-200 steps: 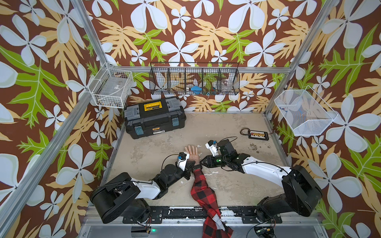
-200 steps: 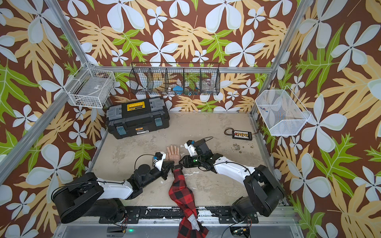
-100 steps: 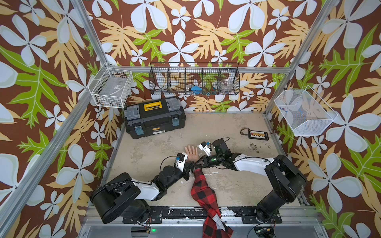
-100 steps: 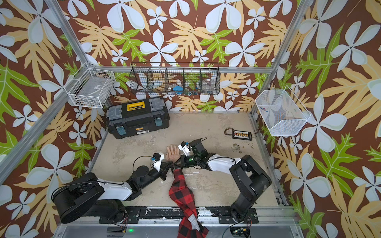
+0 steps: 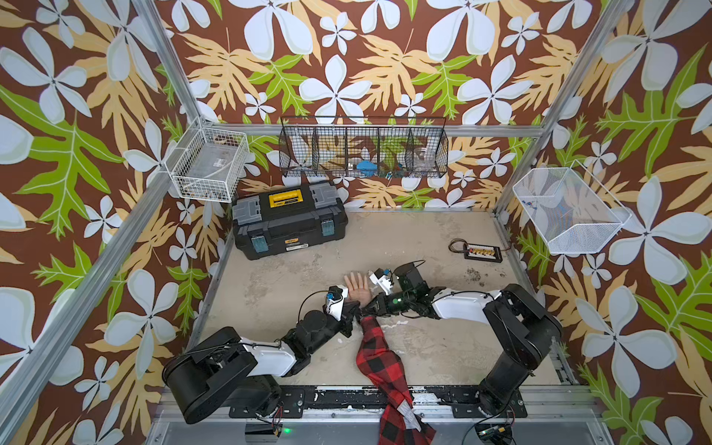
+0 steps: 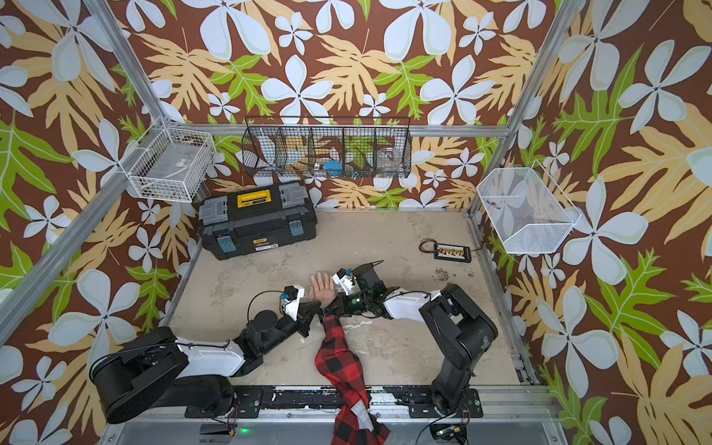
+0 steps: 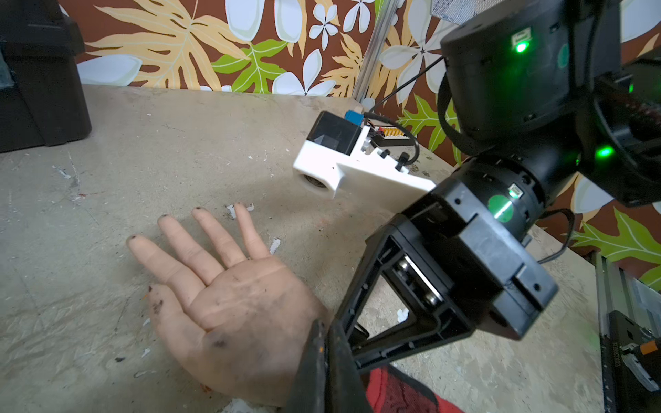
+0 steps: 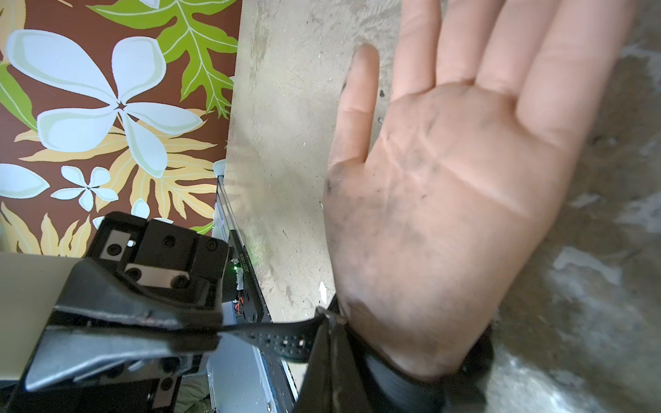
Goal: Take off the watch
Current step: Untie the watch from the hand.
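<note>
- Toolbox at ten o'clock on the table is well apart from the work and plays no part.
- Left claw reaches in from eight o'clock. It is clenched on the free tail of the watch strap, which runs taut from its tips to the wrist.
- Watch sits round the wrist of the hand, near the table's centre, between palm and sleeve. The palm faces up with fingers to twelve o'clock, so the case is hidden beneath; only the band and the perforated tail show.
- Right claw, at three o'clock of the wrist, is clenched too, its tips meeting just where the tail leaves the band. It looks pinched on the strap at the buckle, though the buckle itself is too hidden to be sure.
- Step in hand, as I judge it, is unbuckling. The pin will likely come free only if the tail is first drawn a little tighter, back over the buckle, and then let slack.
- Pull with the left along the strap's own line toward nine o'clock, not upward, while the right anchors the buckle side against the wrist.
- Rubbery strap may stretch or slip from the tips, and the hand lies loose on the table, so a hard tug could drag or roll it. Slow, opposed pulls should serve best.
- Board at two o'clock lies well apart from the right arm.
</note>
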